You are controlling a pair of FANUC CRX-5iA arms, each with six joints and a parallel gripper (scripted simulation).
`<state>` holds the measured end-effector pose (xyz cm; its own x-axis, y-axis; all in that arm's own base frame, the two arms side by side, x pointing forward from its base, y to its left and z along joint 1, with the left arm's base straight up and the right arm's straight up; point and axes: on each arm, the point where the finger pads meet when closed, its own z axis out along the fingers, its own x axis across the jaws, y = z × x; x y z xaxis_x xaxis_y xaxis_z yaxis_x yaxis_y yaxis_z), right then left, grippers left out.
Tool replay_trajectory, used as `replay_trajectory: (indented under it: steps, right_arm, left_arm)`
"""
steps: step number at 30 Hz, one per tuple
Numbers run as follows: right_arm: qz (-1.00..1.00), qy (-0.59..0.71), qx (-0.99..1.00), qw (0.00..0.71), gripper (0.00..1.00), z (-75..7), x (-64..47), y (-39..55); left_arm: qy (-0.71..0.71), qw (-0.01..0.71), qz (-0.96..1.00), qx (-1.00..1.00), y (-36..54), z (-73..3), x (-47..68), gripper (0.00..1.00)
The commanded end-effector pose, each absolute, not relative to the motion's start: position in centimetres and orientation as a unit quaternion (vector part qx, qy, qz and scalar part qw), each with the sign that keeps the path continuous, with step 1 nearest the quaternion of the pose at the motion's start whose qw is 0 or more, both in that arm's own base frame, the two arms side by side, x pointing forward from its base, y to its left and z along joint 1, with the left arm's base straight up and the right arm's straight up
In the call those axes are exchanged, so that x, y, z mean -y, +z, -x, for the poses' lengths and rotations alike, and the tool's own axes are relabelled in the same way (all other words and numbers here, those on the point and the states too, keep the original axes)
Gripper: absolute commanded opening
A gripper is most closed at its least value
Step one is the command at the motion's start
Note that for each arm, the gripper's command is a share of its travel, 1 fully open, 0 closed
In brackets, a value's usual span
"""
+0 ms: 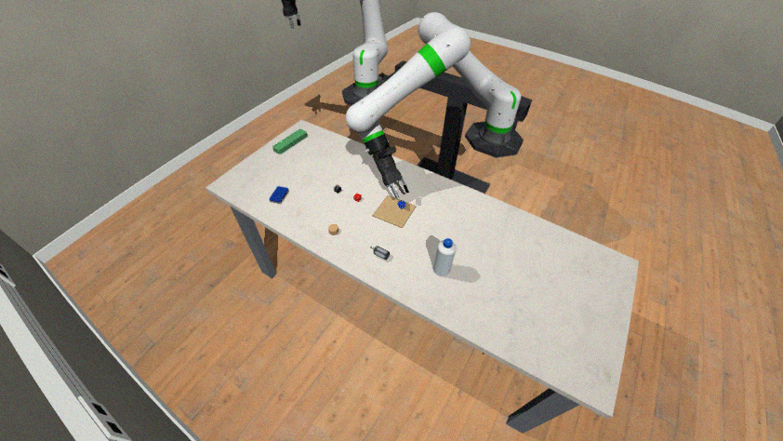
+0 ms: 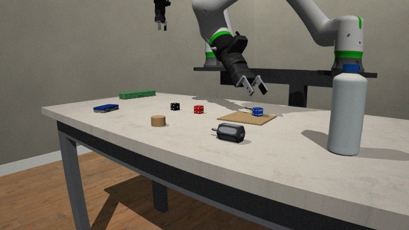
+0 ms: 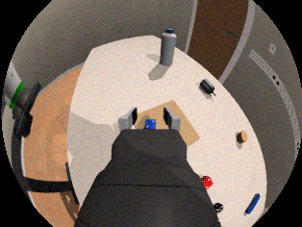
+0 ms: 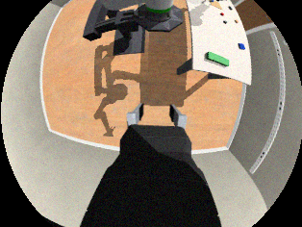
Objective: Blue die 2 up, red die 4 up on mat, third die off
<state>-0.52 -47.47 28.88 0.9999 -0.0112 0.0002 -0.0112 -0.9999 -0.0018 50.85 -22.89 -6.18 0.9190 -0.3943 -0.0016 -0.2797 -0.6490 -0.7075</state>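
Left gripper [image 1: 400,191] [image 2: 259,90] [image 3: 150,119] spread wide, holding 0 dice — tilted above blue die [image 1: 401,204] [image 2: 257,111] [image 3: 150,124]; right gripper [image 1: 295,22] [image 2: 162,26] [image 4: 157,115] also wide.
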Motion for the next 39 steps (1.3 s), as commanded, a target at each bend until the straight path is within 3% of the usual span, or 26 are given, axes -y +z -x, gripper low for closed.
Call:
replay_trajectory:
  steps: [1,13,20,30,39]
  right_arm:
    - [1.000,0.000,-0.006,0.000,1.00,0.53,47.50,28.97]
    - [1.000,0.000,-0.006,0.000,1.00,0.53,47.50,28.97]
    - [1.000,0.000,-0.006,0.000,1.00,0.53,47.50,28.97]
    - [1.000,0.000,-0.006,0.000,1.00,0.53,47.50,28.97]
    - [1.000,0.000,-0.006,0.000,1.00,0.53,47.50,28.97]
  left_arm:
    - [-0.077,0.375,0.905,-0.186,-5.63,-50.90,22.93,1.00]
    - [-0.073,0.361,0.911,-0.187,-5.39,-50.89,22.87,1.00]
    - [-0.054,0.269,0.942,-0.194,-5.23,-50.96,22.68,1.00]
    - [-0.047,0.237,0.950,-0.196,-5.20,-50.97,22.61,1.00]
    - [-0.026,0.130,0.971,-0.199,-5.03,-51.12,22.37,1.00]
